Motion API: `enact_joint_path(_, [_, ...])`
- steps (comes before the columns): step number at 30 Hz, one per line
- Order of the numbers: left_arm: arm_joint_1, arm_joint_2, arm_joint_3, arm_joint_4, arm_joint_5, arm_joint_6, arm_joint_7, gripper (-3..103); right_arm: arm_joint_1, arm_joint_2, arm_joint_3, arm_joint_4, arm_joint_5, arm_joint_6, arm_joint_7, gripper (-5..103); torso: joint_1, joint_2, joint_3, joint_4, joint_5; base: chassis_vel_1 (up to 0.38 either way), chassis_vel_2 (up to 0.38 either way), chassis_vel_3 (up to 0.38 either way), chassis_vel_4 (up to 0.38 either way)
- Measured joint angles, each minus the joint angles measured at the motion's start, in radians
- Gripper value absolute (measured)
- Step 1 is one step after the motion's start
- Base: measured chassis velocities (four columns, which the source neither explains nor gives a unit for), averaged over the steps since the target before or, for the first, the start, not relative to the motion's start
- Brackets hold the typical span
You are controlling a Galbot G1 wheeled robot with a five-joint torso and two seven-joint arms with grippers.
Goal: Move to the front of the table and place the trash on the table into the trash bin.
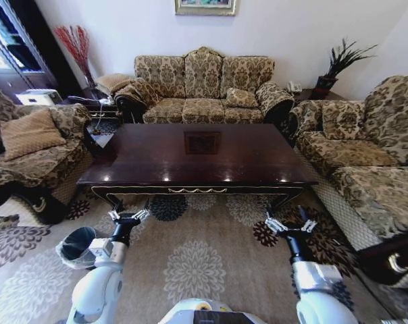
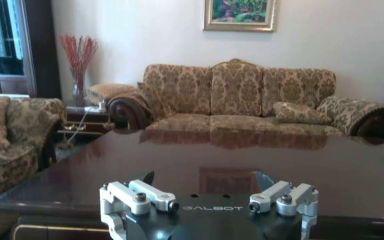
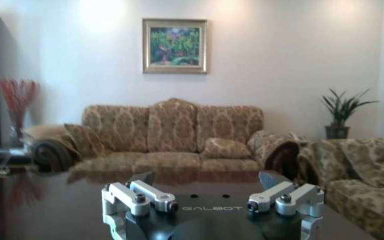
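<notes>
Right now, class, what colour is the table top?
Dark glossy reddish-brown on the table, with a square centre inlay; clearest in the head view.

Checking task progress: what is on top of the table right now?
The table top appears bare: glossy dark wood with its square centre inlay and reflections of the sofa. No trash is visible on it. The trash bin stands on the carpet near the left gripper.

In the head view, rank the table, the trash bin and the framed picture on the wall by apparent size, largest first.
1. The table, by far the largest.
2. The trash bin.
3. The framed picture; cropped by the frame edge and farthest away, so its rank is unsure.
</notes>
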Motion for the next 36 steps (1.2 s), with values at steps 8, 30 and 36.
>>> enact_joint_path(8, [0.008, 0.024, -0.002, -0.038, -0.066, 0.029, 0.003, 100, 0.009, -0.055, 0.060, -0.021, 0.045, -0.027, -0.007, 100, 0.000, 0.000, 0.000, -0.0003, 0.0005, 0.000, 0.000, 0.000, 0.000])
enact_joint_path(30, [-0.005, 0.030, 0.015, -0.024, -0.060, 0.049, -0.009, 100, 0.017, -0.072, 0.076, -0.056, 0.080, -0.011, 0.018, 100, 0.000, 0.000, 0.000, -0.0002, 0.0004, 0.000, 0.000, 0.000, 0.000])
enact_joint_path(36, [-0.005, 0.029, 0.015, -0.024, -0.060, 0.048, -0.010, 100, 0.017, -0.072, 0.076, -0.056, 0.079, -0.011, 0.018, 100, 0.000, 0.000, 0.000, -0.0002, 0.0004, 0.000, 0.000, 0.000, 0.000])
